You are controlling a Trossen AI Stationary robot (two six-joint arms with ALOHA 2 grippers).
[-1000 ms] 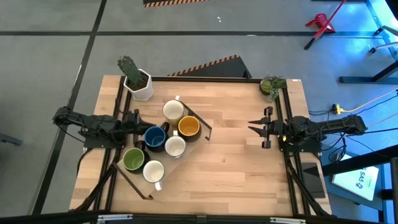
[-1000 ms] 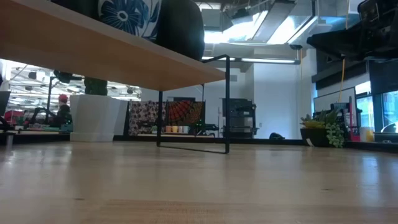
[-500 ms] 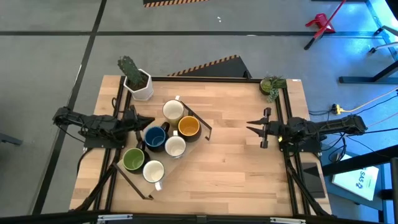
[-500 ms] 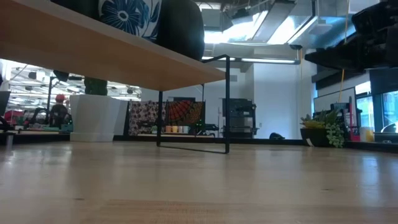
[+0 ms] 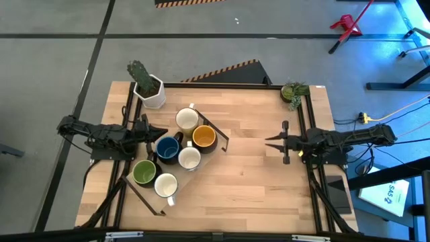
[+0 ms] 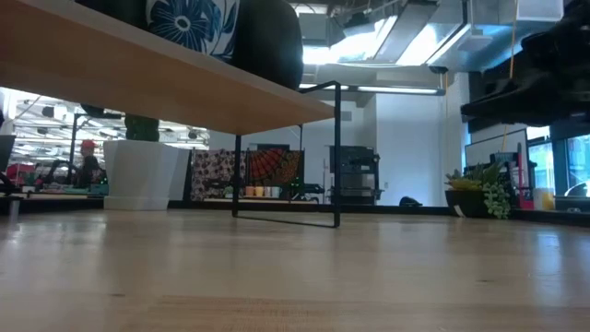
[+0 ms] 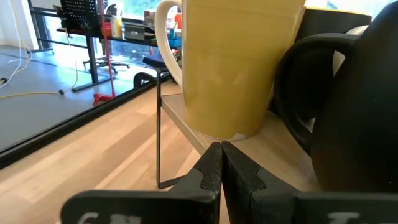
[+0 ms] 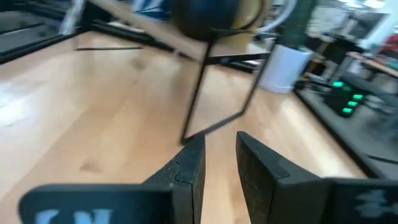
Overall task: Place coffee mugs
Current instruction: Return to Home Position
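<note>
Since all six round ceramic coffee mugs are seated on the low black-framed wooden shelf (image 5: 151,198), only withdrawal of the arms is judged to remain. The left end effector (image 5: 145,127) is closed on nothing, fingers touching, just beside the shelf's left side. The dark blue mug (image 5: 166,148) lies immediately to its right, and the green mug (image 5: 144,173) and a white mug (image 5: 165,185) are close by. The cream mug (image 5: 187,119), the second white mug (image 5: 189,158) and the yellow-orange mug (image 5: 203,137) follow further right. The shelf's long axis runs diagonally across the light wooden tabletop (image 5: 255,188). The right end effector (image 5: 277,142) is held well apart from the shelf, fingers slightly parted and empty. A straight rearward retreat is advised for the nearer left arm. Grey flooring surrounds the tabletop.
</note>
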